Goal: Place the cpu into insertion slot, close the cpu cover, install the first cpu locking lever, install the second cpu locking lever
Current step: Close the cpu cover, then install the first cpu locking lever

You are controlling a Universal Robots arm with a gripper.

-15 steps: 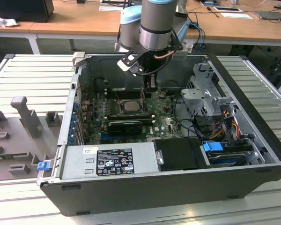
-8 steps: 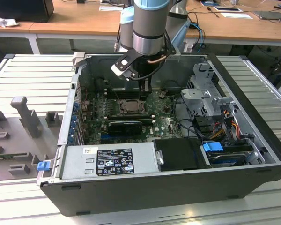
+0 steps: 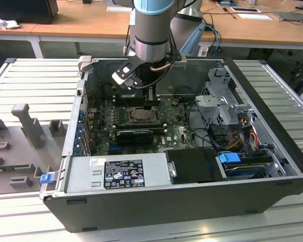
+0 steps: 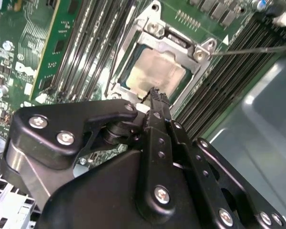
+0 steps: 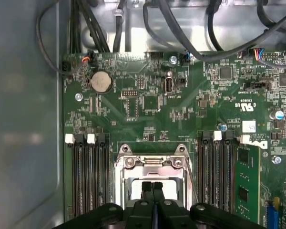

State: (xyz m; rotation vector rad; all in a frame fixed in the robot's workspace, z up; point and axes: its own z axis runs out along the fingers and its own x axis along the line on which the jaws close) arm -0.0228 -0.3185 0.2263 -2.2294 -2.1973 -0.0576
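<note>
Hand point(image 5: 152, 188): fingers pressed together, nothing between them, tips just over the cpu point(image 4: 155, 71). Cpu sits in the insertion slot point(image 3: 141, 115), centre of the exterior frame, with the cpu cover point(image 5: 152, 163) lying flat around it. Memory slots point(image 5: 88, 181) flank the socket. Open computer case point(image 3: 182, 209) rests on the slatted worktop point(image 3: 30, 75).
</note>
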